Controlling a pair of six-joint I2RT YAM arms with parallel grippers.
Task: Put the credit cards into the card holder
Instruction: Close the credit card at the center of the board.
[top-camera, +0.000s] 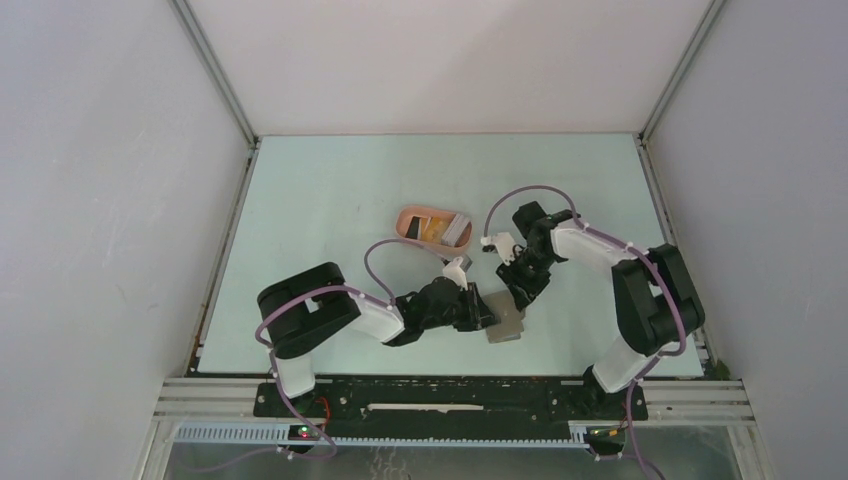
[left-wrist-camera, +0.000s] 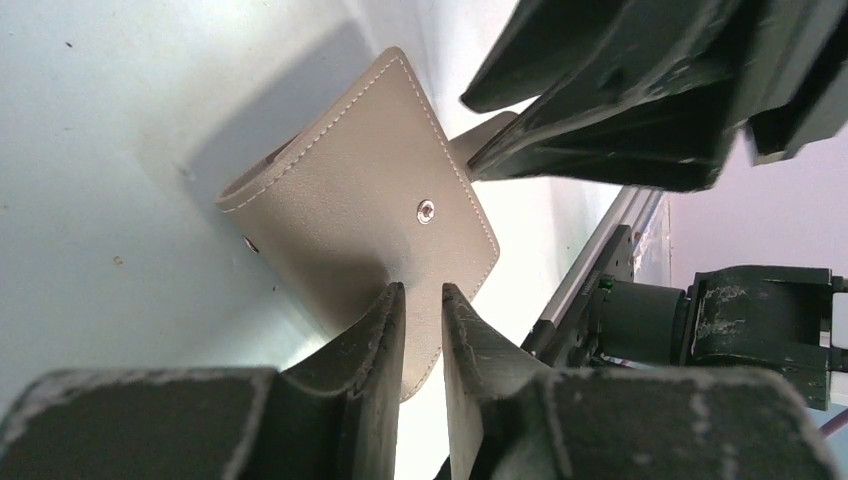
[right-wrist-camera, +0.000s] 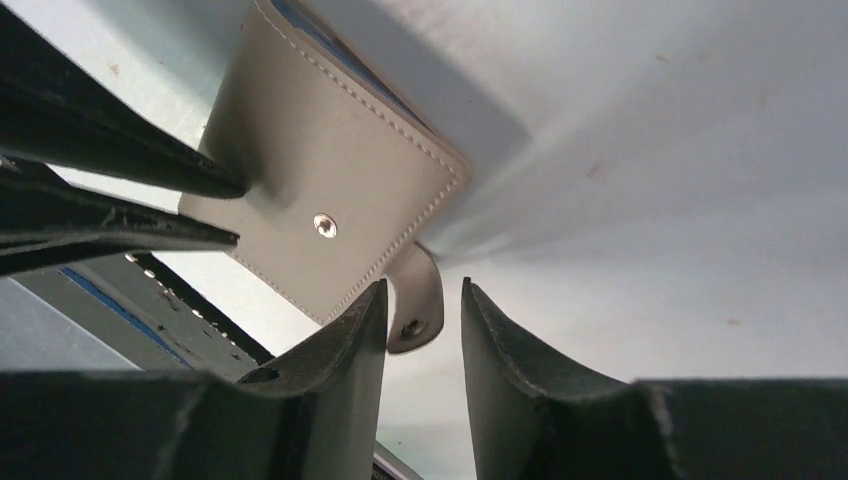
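The salmon-pink card holder (top-camera: 405, 218) lies mid-table with a yellow-orange card (top-camera: 433, 232) and a whitish card (top-camera: 458, 233) in it. A grey-beige snap wallet (top-camera: 508, 326) lies near the front, not the holder. My left gripper (left-wrist-camera: 422, 292) has only a narrow gap between its fingers, and their tips rest on the wallet's face (left-wrist-camera: 350, 200). My right gripper (right-wrist-camera: 420, 290) is a little open around the wallet's snap strap (right-wrist-camera: 415, 300), which touches one finger. A blue card edge (right-wrist-camera: 335, 55) shows inside the wallet (right-wrist-camera: 320, 160).
Both arms meet over the wallet, the left gripper (top-camera: 487, 312) and the right gripper (top-camera: 522, 297) close together. The table's front rail (left-wrist-camera: 600, 250) runs in front of the wallet. White walls enclose the table on three sides.
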